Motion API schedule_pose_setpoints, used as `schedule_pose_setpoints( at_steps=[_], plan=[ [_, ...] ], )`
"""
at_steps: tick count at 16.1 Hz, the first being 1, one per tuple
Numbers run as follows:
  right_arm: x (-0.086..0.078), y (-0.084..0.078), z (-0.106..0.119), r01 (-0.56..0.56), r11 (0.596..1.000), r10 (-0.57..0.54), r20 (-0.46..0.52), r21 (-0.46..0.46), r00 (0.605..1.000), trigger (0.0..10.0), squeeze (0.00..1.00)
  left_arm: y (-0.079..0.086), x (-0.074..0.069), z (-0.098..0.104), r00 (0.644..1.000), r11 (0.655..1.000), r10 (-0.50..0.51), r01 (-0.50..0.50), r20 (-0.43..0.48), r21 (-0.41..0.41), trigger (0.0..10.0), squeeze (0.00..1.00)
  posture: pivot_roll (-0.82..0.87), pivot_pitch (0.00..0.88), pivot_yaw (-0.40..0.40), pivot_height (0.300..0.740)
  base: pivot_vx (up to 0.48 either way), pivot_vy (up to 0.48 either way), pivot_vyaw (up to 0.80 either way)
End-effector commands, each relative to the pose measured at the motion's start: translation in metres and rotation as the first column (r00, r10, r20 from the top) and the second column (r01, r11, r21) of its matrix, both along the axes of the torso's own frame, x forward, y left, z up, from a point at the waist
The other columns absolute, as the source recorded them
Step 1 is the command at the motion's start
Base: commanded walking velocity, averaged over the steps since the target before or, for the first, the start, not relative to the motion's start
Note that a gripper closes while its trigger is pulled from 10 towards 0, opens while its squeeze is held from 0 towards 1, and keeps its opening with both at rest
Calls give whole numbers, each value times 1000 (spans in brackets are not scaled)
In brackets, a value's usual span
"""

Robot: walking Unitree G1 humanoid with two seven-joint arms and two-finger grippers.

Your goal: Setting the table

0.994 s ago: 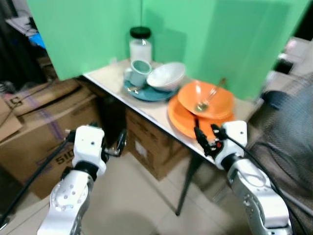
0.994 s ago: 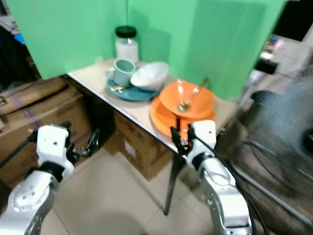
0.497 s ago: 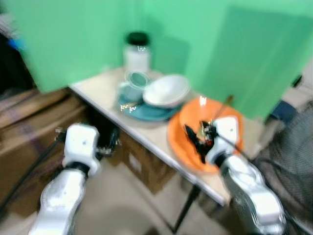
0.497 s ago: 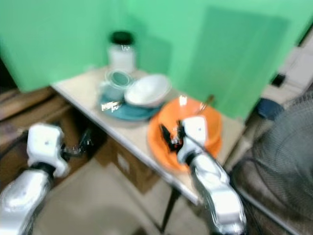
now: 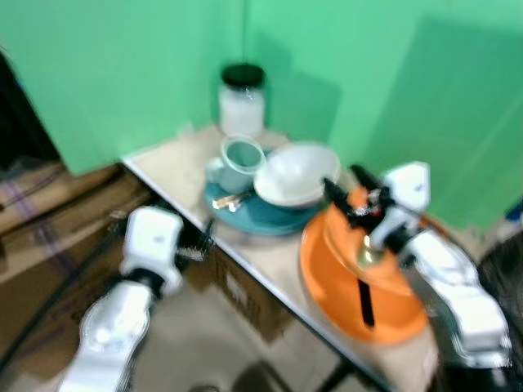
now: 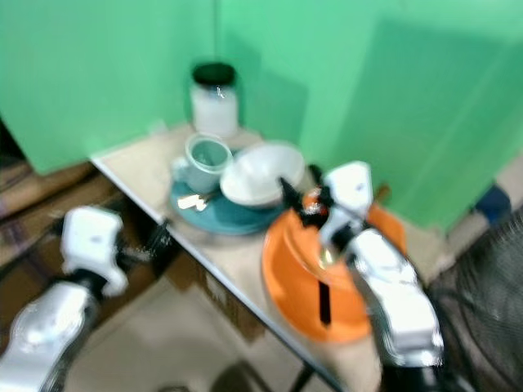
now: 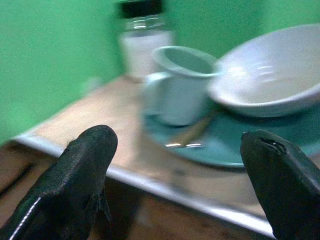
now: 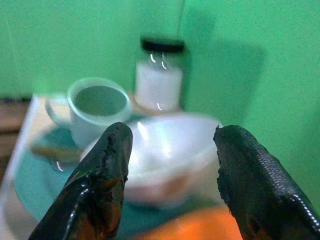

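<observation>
Bare table strip (image 5: 176, 167) at left of centre, passable from its front edge, jar (image 5: 242, 100) blocking the back, mug (image 5: 239, 163) and white bowl (image 5: 298, 174) crowding centre, orange plates (image 5: 359, 282) filling lower right.

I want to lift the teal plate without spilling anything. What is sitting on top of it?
On the teal plate sit a pale green mug, a white bowl and a small utensil. The plate's surface under them is hidden.

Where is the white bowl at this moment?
The white bowl lies on the teal plate, right of the mug and left of the orange plates, with the open right tool just at its rim.
</observation>
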State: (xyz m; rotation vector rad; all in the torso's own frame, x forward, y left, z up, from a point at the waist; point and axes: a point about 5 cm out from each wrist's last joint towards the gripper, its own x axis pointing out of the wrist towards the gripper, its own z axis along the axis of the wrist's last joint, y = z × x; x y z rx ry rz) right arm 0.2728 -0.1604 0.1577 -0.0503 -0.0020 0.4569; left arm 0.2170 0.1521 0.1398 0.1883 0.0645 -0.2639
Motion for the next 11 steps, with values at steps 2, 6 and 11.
schedule_pose_setpoints(
  at_steps=[2, 6, 11],
  plan=[
    [11, -13, 20, -73, 995, 77, 66, -68, 995, 10000, 0, -2, -1, -1, 999, 999, -31, 31, -8, 10, 10000, 0, 128, 0, -37, 740, 0, 0, 0],
    [25, -33, 29, -212, 920, 238, 40, -331, 970, 10000, 180, -9, 1, -1, 994, 995, -103, 104, -18, 10, 10000, 0, 120, 0, -40, 740, 0, 0, 0],
    [47, -60, 36, -314, 634, 333, -117, -706, 936, 10000, 980, -19, 2, -2, 973, 974, -227, 227, -46, 10, 10000, 0, 110, 0, -45, 740, 0, 0, 0]
  ],
)
